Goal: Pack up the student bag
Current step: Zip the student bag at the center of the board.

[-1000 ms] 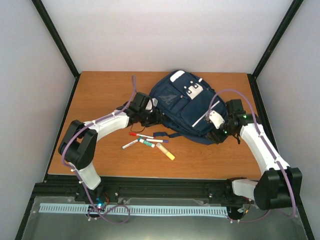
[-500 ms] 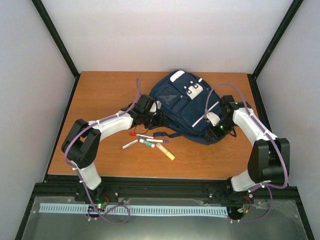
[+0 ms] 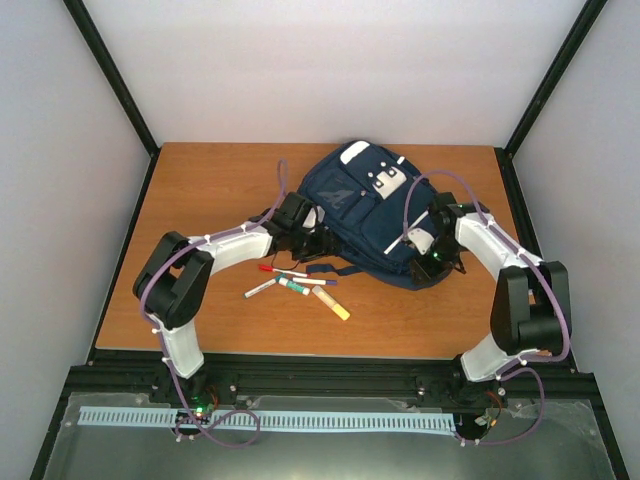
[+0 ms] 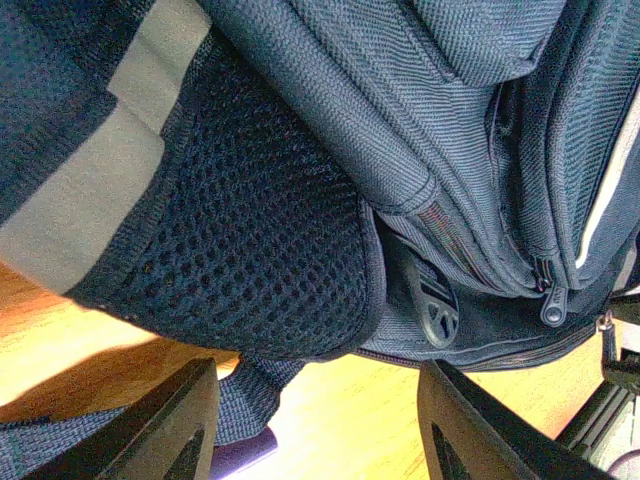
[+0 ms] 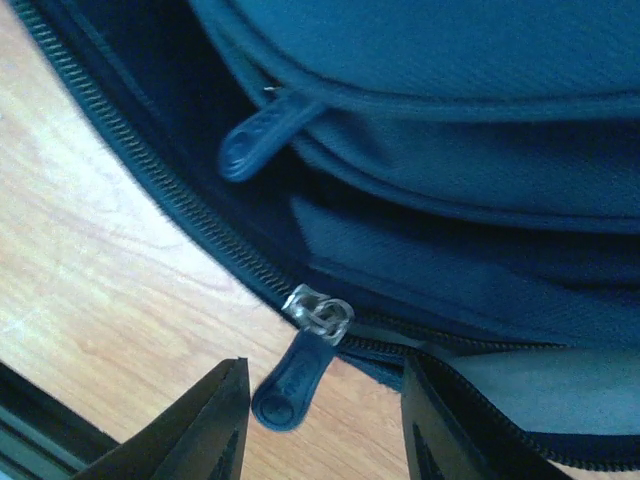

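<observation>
The student bag (image 3: 362, 205), navy with white stripes and patches, lies at the back middle of the wooden table (image 3: 210, 190). My left gripper (image 3: 312, 240) is open and empty at the bag's left lower edge. In the left wrist view its fingers (image 4: 178, 425) stand apart just in front of the mesh side pocket (image 4: 250, 230) and a strap (image 4: 238, 398). My right gripper (image 3: 433, 260) is open at the bag's right lower corner. In the right wrist view the gripper (image 5: 325, 428) straddles a dark zip pull (image 5: 293, 382) hanging from a metal slider (image 5: 318, 310), not closed on it.
Several pens and markers lie in front of the bag: a red-capped one (image 3: 284, 271), a white one (image 3: 261, 288), a green-banded one (image 3: 295, 287) and a yellow one (image 3: 331, 302). A second zip pull (image 5: 255, 137) sits higher on the bag. Black frame rails edge the table.
My right arm has folded in, lowering its gripper at the bag's right corner. My left gripper has edged right, up against the bag's left edge. The pens have not moved.
</observation>
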Motion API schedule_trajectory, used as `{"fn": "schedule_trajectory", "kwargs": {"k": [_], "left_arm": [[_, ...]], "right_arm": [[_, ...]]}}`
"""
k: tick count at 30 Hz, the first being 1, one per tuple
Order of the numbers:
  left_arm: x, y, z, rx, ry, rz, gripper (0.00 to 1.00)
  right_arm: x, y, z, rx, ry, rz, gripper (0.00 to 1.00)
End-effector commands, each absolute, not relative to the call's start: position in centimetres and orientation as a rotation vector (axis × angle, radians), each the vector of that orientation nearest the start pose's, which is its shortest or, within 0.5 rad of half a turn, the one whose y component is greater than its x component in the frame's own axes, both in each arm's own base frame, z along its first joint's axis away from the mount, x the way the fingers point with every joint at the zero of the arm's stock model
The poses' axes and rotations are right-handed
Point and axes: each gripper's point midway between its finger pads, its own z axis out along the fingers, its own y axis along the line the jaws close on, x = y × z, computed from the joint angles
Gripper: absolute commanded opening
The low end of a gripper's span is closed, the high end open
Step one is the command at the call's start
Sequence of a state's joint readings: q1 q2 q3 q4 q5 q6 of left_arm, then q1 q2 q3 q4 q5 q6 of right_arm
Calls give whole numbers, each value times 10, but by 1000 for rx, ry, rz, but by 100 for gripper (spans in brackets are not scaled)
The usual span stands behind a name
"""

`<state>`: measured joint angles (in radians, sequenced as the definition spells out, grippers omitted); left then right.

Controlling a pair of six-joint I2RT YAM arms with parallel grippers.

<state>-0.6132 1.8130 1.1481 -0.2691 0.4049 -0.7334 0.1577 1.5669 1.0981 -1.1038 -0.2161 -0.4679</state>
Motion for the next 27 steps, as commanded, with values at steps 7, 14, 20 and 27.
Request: {"fn": "schedule_trajectory", "kwargs": {"k": [7, 14, 20, 27], "left_arm": [[340, -325, 85, 23, 2692, -1031, 57], [340, -326, 81, 17, 2696, -1033, 57], [340, -326, 81, 17, 2697, -1035, 57], [340, -325, 80, 16, 2698, -1035, 57]], "right_arm": [[260, 65, 74, -959, 2939, 191, 14], [248, 58, 80, -997, 2929, 145, 3], [246, 52, 78, -1001, 2930, 97, 3], [238, 55, 63, -999, 2975, 152, 21]]}}
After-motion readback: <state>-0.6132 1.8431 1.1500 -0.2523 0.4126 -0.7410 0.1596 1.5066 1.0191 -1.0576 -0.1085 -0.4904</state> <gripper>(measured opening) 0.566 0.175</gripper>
